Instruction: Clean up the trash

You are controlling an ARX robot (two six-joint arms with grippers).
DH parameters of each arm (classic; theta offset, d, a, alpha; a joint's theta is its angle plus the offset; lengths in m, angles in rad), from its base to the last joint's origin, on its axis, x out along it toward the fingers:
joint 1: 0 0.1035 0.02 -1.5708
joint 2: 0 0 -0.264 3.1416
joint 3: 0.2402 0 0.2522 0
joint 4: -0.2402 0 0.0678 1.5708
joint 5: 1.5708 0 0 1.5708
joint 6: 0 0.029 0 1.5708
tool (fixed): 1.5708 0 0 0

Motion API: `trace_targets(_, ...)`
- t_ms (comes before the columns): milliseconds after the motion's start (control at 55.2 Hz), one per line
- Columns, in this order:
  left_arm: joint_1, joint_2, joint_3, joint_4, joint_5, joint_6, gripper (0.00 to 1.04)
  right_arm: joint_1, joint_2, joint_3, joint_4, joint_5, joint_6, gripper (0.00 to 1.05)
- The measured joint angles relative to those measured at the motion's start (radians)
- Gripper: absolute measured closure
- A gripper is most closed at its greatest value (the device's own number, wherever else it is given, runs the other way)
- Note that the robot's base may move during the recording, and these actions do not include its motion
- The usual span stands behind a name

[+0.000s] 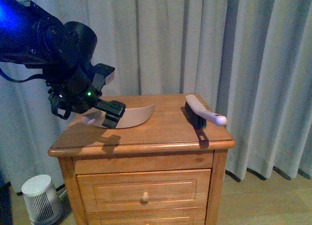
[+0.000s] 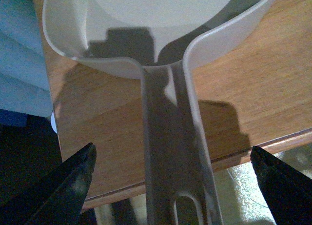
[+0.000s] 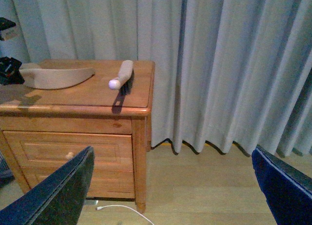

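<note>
Closest to the lens, the left gripper [image 2: 173, 154] straddles the dustpan handle [image 2: 168, 117]. Its two dark fingers [image 2: 63, 186] are spread wide, one on each side of the handle, and neither touches it. Note that it has hold of nothing. In the front view the same gripper hangs over the left part of the nightstand [image 1: 165, 132], at the handle end of the beige dustpan [image 1: 134, 115]. The handle runs out past the wooden edge towards the gripper.

Check the right gripper [image 3: 173, 156] next. Its fingers are also fully spread and hold nothing, and it sits well apart from the nightstand, to one side of it and low. It does not appear in the front view.

Locate the trash before you proceed. No white paper wad shows in any of the three views, so you cannot tell where it lies. The part of the dustpan tray seen from the left wrist shows no paper in it.

The brush [image 1: 202, 112] lies untouched on the right part of the top, well apart from the dustpan.

Treat the task as barely begun: neither tool is gripped and nothing is collected. Judged from this, what remains is closing on the handle, taking the brush, finding the wad, sweeping it in and disposing of it.
</note>
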Motion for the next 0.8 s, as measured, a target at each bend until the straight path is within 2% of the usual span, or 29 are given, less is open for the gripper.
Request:
trace_targets(326,0.004,0.005,0.002,0.021,0.0,0.022,0.08,0.0,0.0,0.0,0.0,0.0,0.0,0.07)
trace_targets(435,0.006,0.005,-0.003,0.028,-0.008,0.028,0.35,0.0,0.0,0.0,0.0,0.0,0.0,0.07)
trace_targets(616,0.008,0.005,-0.018,0.033,-0.011,0.033,0.66,0.0,0.0,0.0,0.0,0.0,0.0,0.07)
trace_targets(670,0.008,0.005,-0.024,0.035,-0.016,0.034,0.73,0.0,0.0,0.0,0.0,0.0,0.0,0.07)
trace_targets(797,0.008,0.005,-0.036,0.041,-0.018,0.037,0.75,0.0,0.0,0.0,0.0,0.0,0.0,0.07)
